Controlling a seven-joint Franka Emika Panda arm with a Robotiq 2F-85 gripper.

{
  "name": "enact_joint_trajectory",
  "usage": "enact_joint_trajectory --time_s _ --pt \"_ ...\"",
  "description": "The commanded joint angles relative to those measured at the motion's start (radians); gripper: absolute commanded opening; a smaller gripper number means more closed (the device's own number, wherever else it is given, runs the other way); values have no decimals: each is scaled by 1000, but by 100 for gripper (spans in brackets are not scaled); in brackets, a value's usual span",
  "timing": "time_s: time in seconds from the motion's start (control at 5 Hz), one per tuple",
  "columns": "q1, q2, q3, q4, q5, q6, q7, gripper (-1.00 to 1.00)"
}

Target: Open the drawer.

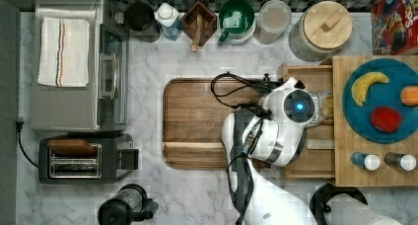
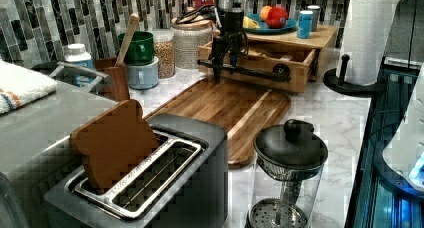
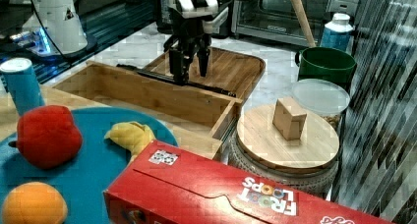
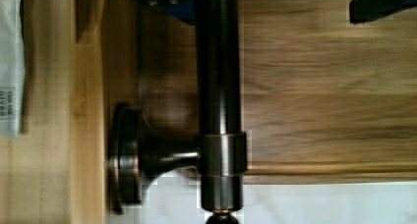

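top view: the drawer (image 1: 315,158) sits right of centre in the frame, pulled out from under a bamboo stand (image 1: 345,156) toward the walnut board (image 1: 194,121). the arm's wrist (image 1: 291,114) covers much of the drawer from above; the fingers cannot be told here. a blue plate (image 1: 394,77) with a banana (image 1: 367,84) sits on the stand at the right edge. an oven (image 1: 74,62) and a toaster (image 1: 84,158) fill the left side.

left view: the drawer (image 2: 260,63) is in the upper middle of the frame, standing open, its black handle (image 2: 250,71) running across its front just above the board's (image 2: 225,105) far end. the gripper (image 2: 225,63) hangs straight down at the handle's left part, one finger (image 2: 217,60) in front of the bar and one behind it, spread rather than pressed together. a paper towel roll (image 2: 367,33) stands upper right.

right view: the drawer (image 3: 147,94) lies open in the middle left, its tray holding a packet. the gripper (image 3: 189,69) is at the upper centre, its fingers (image 3: 203,62) apart and straddling the handle (image 3: 172,80); whether they touch it cannot be told.

wrist view: the handle (image 4: 219,86) runs up the middle of the frame, one post (image 4: 162,155) joining it to the drawer front (image 4: 86,135), the board (image 4: 324,86) beneath. a dark fingertip (image 4: 376,5) shows in the upper right corner, clear of the bar.
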Motion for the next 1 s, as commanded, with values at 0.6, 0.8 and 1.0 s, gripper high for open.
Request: enact_joint_trajectory --time_s 0.6,0.8,1.0 --pt "31 -43 205 16 164 -140 95 100" --pt "25 -42 210 16 163 -140 97 100" --pt "30 -43 205 16 164 -140 95 100"
